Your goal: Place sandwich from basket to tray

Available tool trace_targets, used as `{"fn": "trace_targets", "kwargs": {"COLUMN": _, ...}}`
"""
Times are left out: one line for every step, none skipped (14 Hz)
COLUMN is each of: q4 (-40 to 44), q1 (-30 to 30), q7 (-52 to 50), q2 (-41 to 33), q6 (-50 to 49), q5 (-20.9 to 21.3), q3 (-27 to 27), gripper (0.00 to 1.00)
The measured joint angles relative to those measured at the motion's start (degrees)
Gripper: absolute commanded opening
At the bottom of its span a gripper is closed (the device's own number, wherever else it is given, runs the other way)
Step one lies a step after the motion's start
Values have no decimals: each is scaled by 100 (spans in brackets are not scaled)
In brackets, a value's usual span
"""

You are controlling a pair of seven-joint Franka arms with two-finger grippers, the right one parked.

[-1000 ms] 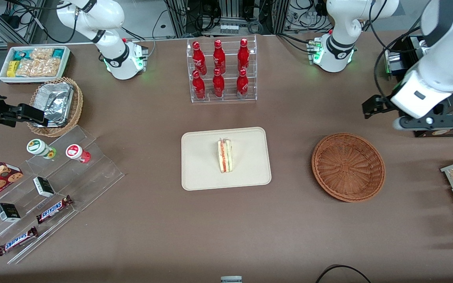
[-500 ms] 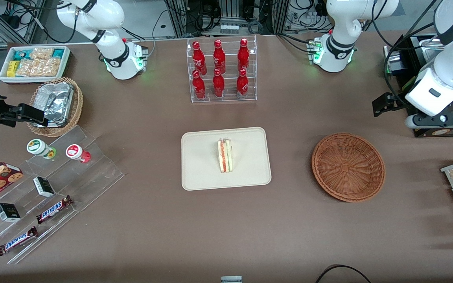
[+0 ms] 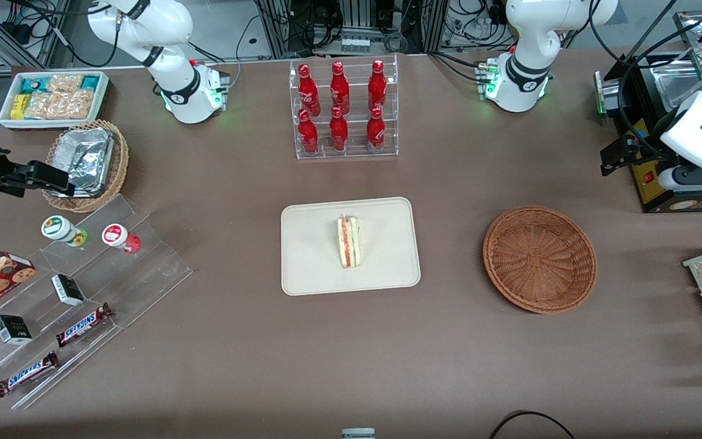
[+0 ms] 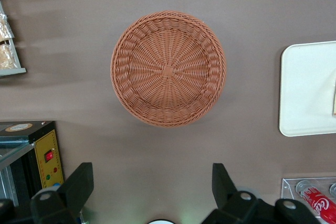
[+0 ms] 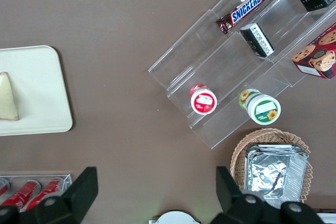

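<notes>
The desk [image 3: 460, 366] has a matte brown surface. The sandwich [image 3: 348, 242] lies on the tray [image 3: 314, 268], well apart from the empty basket [image 3: 539, 259]. The gripper [image 4: 152, 192] hangs above the desk near the basket, jaws spread wide, holding nothing. Cabling and equipment racks [image 3: 357, 24] line the desk's edge.

Brown table [image 3: 217, 366]; metal racks, tangled cables [image 3: 357, 24] along table edge.

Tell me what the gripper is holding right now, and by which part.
Nothing. The gripper is open and empty, up above the table near the basket, at the working arm's end. The sandwich lies on the tray.
</notes>
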Motion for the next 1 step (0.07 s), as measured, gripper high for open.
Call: {"fn": "trace_targets", "kwargs": {"q4": 9, "q1": 0, "q7": 0, "q2": 0, "q6": 0, "q5": 0, "q3": 0, "gripper": 99}}
